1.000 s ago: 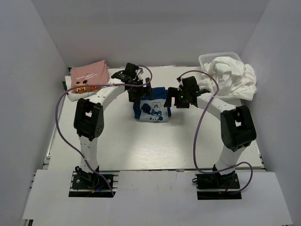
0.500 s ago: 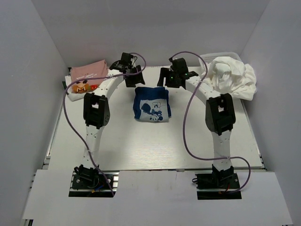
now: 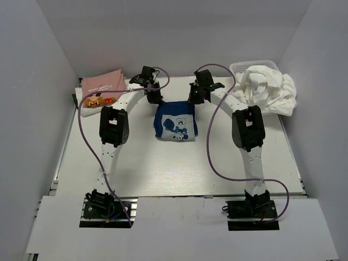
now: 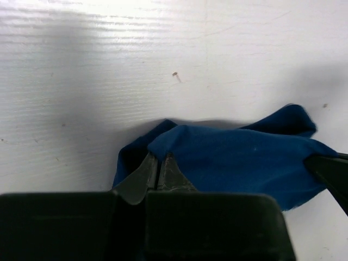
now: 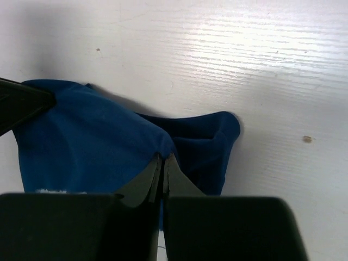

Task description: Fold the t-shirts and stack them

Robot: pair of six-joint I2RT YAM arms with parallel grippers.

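From my screen, the left arm (image 3: 111, 128) and right arm (image 3: 247, 130) reach from their bases straight out across the table (image 3: 163, 168). Their elbows are raised and their wrists dip to the far edge of the navy blue t-shirt (image 3: 175, 122). That shirt lies folded mid-table with its white cartoon print up, so nearly square that I can't call a long axis. The left gripper (image 4: 157, 169) is pinched tight on the shirt's far-left corner and the right gripper (image 5: 162, 166) on its far-right corner, the cloth peaking at each. Each gripper's own black body blocks the lower part of its wrist view. Beyond the shirt, far left, a folded pink t-shirt (image 3: 102, 83) sits on another piece whose print I can't make out. Far right of the shirt, a heap of white t-shirts (image 3: 269, 89) buries most of the mesh basket (image 3: 239, 68).
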